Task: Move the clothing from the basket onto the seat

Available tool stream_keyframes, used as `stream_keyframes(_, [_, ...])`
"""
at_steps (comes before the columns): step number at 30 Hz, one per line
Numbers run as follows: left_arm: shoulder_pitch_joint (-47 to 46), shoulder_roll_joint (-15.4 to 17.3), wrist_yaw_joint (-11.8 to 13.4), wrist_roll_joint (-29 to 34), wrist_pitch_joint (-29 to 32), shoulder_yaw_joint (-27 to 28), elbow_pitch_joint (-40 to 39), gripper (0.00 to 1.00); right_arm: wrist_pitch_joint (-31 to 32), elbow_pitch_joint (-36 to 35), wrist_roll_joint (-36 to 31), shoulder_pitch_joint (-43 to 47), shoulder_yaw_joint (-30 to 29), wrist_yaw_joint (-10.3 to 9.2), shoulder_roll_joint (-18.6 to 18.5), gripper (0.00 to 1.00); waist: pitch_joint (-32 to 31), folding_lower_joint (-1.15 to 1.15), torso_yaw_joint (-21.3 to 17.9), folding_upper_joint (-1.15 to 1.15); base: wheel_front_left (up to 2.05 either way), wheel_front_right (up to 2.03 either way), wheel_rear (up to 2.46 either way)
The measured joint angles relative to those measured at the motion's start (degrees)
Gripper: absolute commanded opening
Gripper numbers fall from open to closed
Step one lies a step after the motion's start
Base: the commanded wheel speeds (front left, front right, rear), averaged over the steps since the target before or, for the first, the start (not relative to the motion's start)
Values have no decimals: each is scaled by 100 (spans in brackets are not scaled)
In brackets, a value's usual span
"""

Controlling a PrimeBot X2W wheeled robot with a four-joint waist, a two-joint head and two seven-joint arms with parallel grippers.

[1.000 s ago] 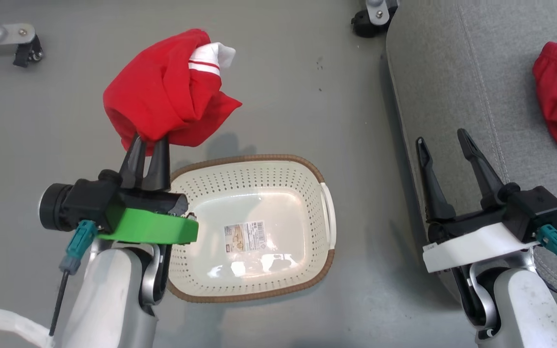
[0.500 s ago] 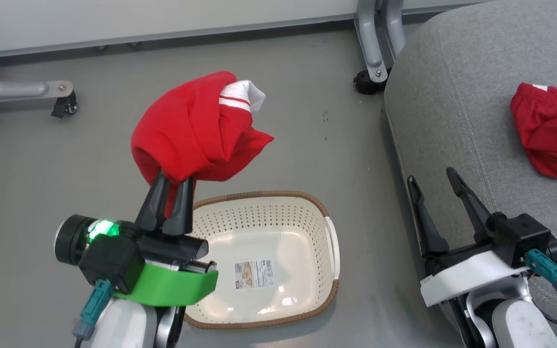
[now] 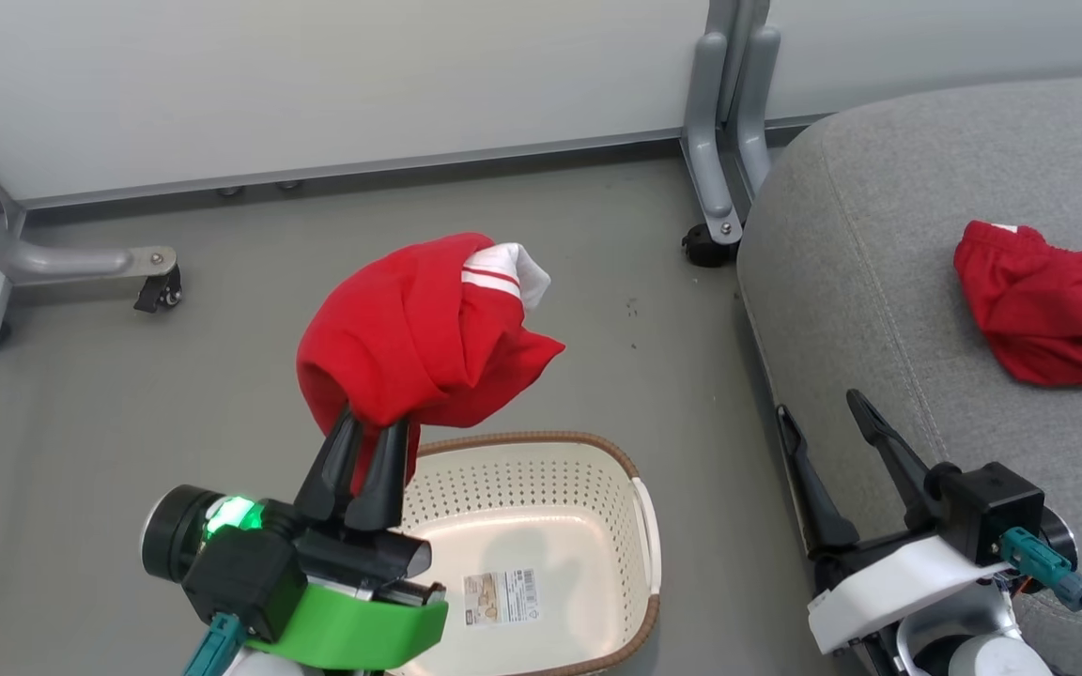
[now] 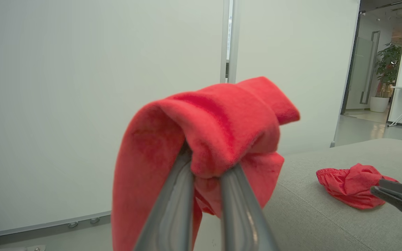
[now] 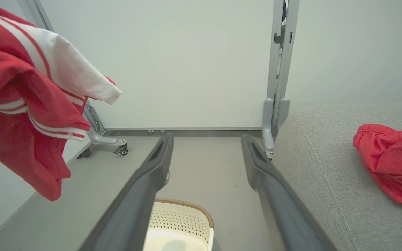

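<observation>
- Left tool [image 3: 374, 422] is clamped on the striped red garment [image 3: 409, 329], held in the air over the basket's [image 3: 541, 441] far rim.
- The garment is bunched, with its white panel on top.
- Open floor [image 3: 691, 376] lies between the basket and the seat's [image 3: 879, 282] rounded edge; a castor leg [image 3: 715, 235] stands at the seat's far corner.
- Right tool [image 3: 819, 406] is spread, holding nothing, at that edge.
- Second red garment [image 3: 1048, 314] lies crumpled on the seat, well inboard.

Grey floor [image 3: 175, 394] — castered metal frame [image 3: 715, 141], white wall [image 3: 363, 84].
</observation>
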Motion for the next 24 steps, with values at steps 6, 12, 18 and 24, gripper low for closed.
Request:
stream_keyframes(6, [153, -2, 27, -31, 0, -29, -102, 0, 65, -35, 47, 151, 30, 0, 20, 100, -231, 0, 5, 0, 0, 0, 0])
stream_keyframes(12, [188, 0, 31, -37, 0, -41, -169, 0, 87, -56, 78, 202, 68, 0, 40, 100, -294, 0, 11, 0, 0, 0, 0])
stream_keyframes(18, [188, 2, 33, -38, 0, -49, -220, 0, 89, -54, 104, 204, 85, 0, 46, 100, -280, 0, 14, 0, 0, 0, 0])
stream_keyframes(24, [188, 2, 34, -56, 0, -55, -241, 0, 96, -46, 113, 204, 94, 0, 48, 100, -281, 0, 9, 0, 0, 0, 0])
